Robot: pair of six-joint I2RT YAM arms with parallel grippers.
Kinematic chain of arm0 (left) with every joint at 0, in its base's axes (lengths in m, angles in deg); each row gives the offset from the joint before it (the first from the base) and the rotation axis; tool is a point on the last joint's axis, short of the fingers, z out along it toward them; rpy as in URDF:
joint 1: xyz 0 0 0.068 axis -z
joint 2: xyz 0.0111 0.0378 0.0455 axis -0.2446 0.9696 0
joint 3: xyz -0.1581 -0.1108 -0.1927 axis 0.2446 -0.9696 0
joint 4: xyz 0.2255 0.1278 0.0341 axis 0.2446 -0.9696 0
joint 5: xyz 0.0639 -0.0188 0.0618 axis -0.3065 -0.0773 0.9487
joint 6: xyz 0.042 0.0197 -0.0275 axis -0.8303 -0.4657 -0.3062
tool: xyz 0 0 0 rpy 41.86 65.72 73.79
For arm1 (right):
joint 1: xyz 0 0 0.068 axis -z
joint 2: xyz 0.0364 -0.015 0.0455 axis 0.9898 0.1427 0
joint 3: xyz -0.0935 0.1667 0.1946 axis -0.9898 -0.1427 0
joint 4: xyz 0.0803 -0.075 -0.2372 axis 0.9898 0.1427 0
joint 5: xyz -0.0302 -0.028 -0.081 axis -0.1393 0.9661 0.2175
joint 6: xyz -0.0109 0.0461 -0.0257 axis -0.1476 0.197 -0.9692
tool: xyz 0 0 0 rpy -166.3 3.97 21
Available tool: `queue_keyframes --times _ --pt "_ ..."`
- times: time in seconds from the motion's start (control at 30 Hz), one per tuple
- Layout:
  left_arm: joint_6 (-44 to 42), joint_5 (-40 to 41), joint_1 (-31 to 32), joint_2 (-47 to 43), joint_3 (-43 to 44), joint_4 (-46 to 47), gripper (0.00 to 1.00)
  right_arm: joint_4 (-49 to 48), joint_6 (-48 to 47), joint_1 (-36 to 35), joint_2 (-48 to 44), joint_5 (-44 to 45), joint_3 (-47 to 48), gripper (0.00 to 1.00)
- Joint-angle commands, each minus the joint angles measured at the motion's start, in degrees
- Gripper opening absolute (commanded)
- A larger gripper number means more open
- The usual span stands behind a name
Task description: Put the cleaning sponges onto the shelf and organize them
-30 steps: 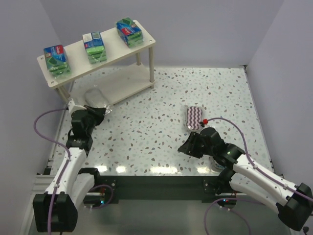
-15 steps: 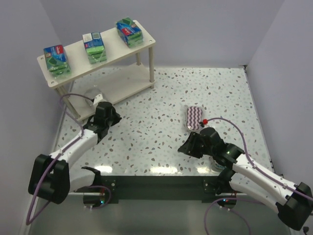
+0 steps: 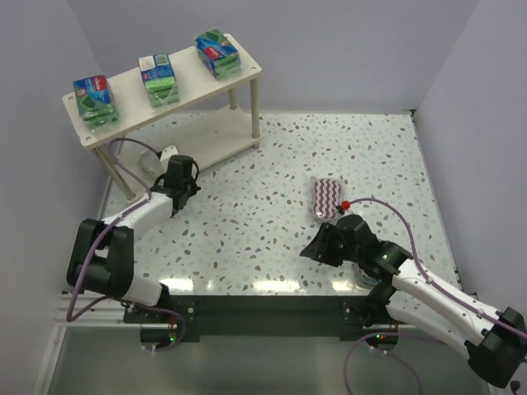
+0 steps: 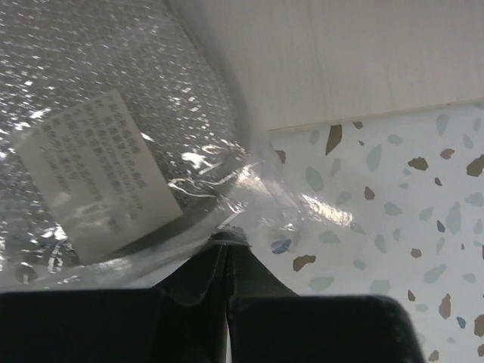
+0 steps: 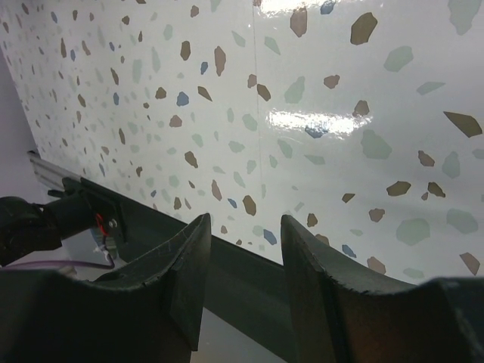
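Observation:
The cream-white shelf (image 3: 123, 82) stands at the far left, with three green-and-blue sponge packs (image 3: 160, 80) spaced along its top board. My left gripper (image 3: 174, 166) is shut on the wrap edge of the silvery clear-wrapped pack (image 3: 151, 160), at the front edge of the lower board (image 3: 218, 140). In the left wrist view the closed gripper (image 4: 227, 240) pinches the clear film of the silvery pack (image 4: 98, 113), whose white label faces up, beside the lower board (image 4: 325, 60). One purple-and-white striped pad (image 3: 328, 198) lies on the table. Just in front of it, my right gripper (image 3: 317, 247) (image 5: 246, 249) is open and empty.
Thin shelf legs (image 3: 256, 111) stand near the left gripper. Lilac walls (image 3: 461, 99) enclose the speckled table (image 3: 272, 189) on three sides. A dark rail (image 5: 227, 265) runs along the near edge beneath the right gripper.
My left arm has moved down by the silvery pack at the shelf's lower board. The right arm has not moved.

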Motion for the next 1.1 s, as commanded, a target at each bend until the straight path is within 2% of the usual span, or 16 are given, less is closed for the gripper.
queue_keyframes --times 0.0,0.3,0.63,0.73,0.83,0.97,1.0,1.03,1.07 --pt "-2.65 1.71 -3.14 0.21 1.61 1.55 0.00 0.19 -0.89 -0.08 -0.84 0.88 1.42 0.46" --pt "-2.66 1.97 -6.83 -2.69 0.03 1.20 0.00 -1.21 -0.98 -0.08 0.57 0.18 1.42 0.46" --pt "-2.39 3.72 -9.12 -1.46 0.91 -0.56 0.00 0.63 -0.80 -0.08 -1.89 0.88 0.98 0.46" --pt "-2.13 1.02 -9.03 -2.50 0.65 -0.74 0.00 1.07 -0.80 -0.16 -2.24 1.23 0.89 0.47" --pt "-1.34 -3.20 -8.25 -5.75 -1.46 0.32 0.00 1.51 -0.80 -0.08 -1.98 2.11 1.33 0.51" --pt "0.24 -6.99 -4.12 -10.85 -4.88 0.06 0.00 4.48 -1.68 -0.08 -0.93 6.14 3.87 0.64" --pt "0.59 -7.43 -2.80 -11.91 -5.33 -0.73 0.01 7.19 -2.20 -0.08 -0.75 7.98 4.84 0.66" --pt "0.94 -9.26 -0.09 -13.66 -5.85 -0.74 0.07 8.70 -2.47 -0.08 -0.66 12.27 7.02 0.69" --pt "1.91 -10.24 1.33 -14.54 -6.90 -0.65 0.10 10.37 -2.65 -0.08 -0.40 14.57 8.35 0.76"
